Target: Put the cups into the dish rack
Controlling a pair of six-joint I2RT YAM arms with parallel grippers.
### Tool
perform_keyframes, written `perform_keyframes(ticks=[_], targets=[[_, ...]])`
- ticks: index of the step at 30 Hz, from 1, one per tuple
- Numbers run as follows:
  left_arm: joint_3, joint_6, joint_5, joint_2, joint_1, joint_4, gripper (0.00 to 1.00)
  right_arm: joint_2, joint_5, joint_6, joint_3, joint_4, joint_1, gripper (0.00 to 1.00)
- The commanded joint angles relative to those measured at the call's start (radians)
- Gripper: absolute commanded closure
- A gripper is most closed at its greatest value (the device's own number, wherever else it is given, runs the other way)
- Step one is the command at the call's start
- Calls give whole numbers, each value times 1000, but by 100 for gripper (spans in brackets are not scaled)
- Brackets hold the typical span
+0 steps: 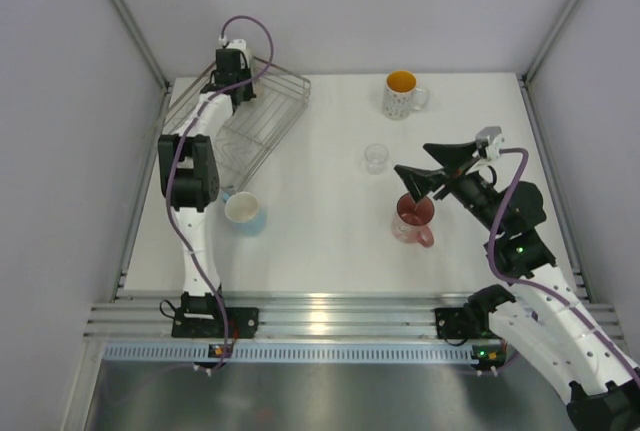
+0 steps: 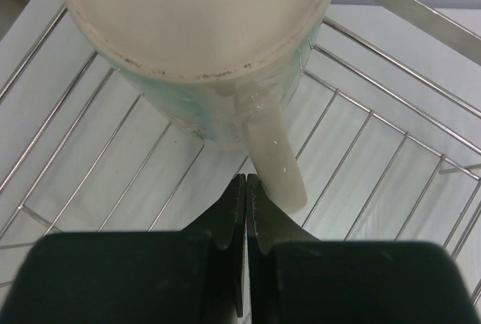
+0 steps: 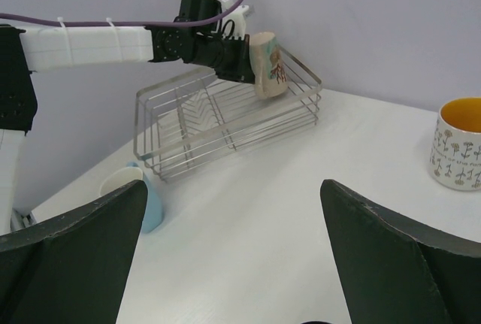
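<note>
My left gripper (image 1: 236, 63) is over the back corner of the silver wire dish rack (image 1: 268, 119). It holds nothing, and the cream mug (image 2: 195, 46) rests in the rack with the base toward its camera. The jaws are pressed together and the handle (image 2: 279, 160) lies against the right finger. The right wrist view shows this mug (image 3: 267, 65) in the rack (image 3: 225, 125). My right gripper (image 1: 414, 163) is open and empty above the pink-red mug (image 1: 413, 219). The dotted mug with the yellow inside (image 1: 402, 96) stands at the back. One clear glass (image 1: 375, 158) stands mid-table. The light blue cup (image 1: 245, 213) stands in front of the rack.
The rack sits askew at the table's back left, close to the left wall. The grid bars of the rack (image 2: 376, 136) fill the left wrist view below the mug. The dotted mug (image 3: 457, 143) and the blue cup (image 3: 139, 198) also show in the right wrist view.
</note>
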Motion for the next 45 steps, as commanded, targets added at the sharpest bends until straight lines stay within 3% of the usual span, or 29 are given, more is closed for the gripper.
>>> perform_keyframes(ticks=[1, 14, 20, 24, 30, 35, 45], targets=[[79, -18, 49, 25, 2, 12, 100, 1, 6, -2, 17, 46, 13, 1], [85, -12, 141, 45, 2, 103, 100, 13, 8, -5, 9, 49, 15, 1], [28, -44, 12, -12, 0, 109, 100, 7, 11, 15, 26, 12, 15, 1], [-15, -27, 4, -68, 0, 109, 100, -2, 9, 35, 44, -15, 15, 1], [-99, 11, 76, -162, -4, 160, 100, -3, 11, 62, 58, -34, 15, 1], [-144, 58, 260, -193, -7, 210, 100, -2, 14, 78, 57, -28, 15, 0], [26, 80, 209, -46, -9, 253, 100, 18, 17, 59, 70, -28, 15, 0]])
